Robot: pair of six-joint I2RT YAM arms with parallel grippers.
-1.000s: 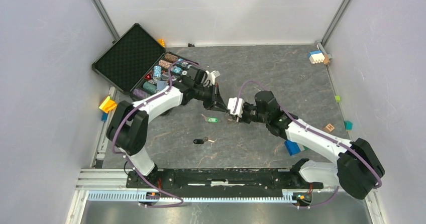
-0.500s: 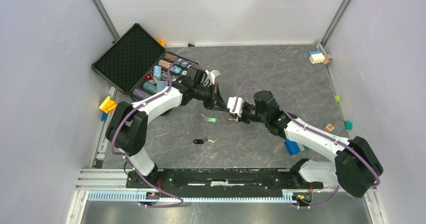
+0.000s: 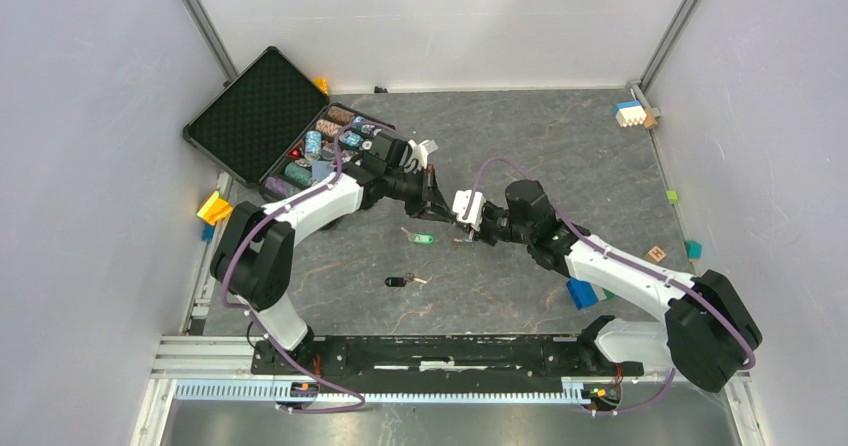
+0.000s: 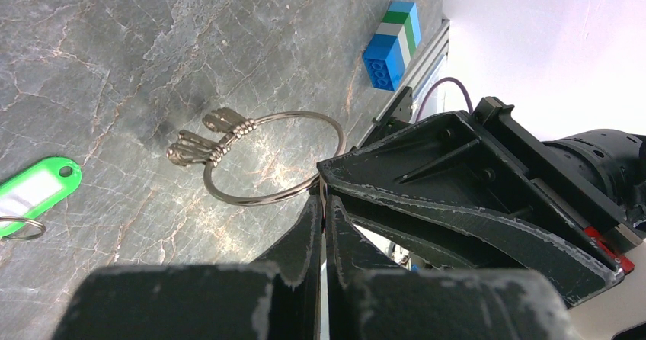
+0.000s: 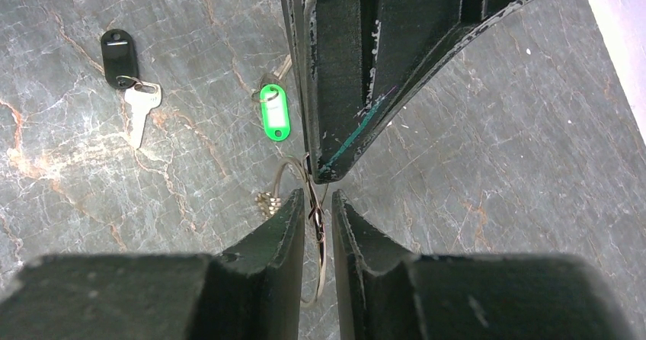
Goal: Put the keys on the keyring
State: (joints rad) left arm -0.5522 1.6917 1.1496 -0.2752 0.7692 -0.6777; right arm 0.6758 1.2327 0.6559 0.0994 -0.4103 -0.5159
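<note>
Fingers of the left gripper (image 4: 324, 203) pinch the keyring (image 4: 286, 112) tight; the right gripper (image 5: 318, 200), narrowly parted, straddles its wire and should clamp squarely.

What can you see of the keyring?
The keyring is a thin silvery wire ring with a small cluster of metal pieces on one side. The shut left claw pinches its rim, holding it off the table. Its other edge sits between the right claw's parted fingers; contact is unclear.
</note>
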